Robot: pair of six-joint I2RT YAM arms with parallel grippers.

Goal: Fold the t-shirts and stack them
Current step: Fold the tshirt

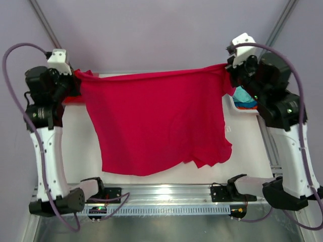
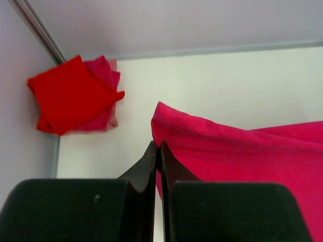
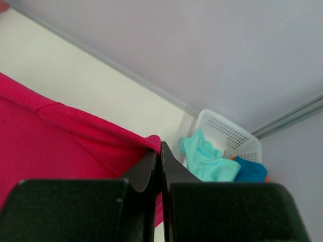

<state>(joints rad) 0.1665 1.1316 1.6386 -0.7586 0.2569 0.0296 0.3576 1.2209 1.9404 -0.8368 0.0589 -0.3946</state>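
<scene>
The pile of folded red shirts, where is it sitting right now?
In the left wrist view, the folded pile lies at the table's far left corner, left of and apart from the held-up crimson t-shirt.

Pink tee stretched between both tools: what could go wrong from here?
1. The left tool and right tool each pinch only a corner of the tee, so one corner could slip free.
2. Its lower edge hangs uneven and rumpled at the right, so it may land creased.
3. The folded stack lies near the left tool; a swing might disturb it.
</scene>
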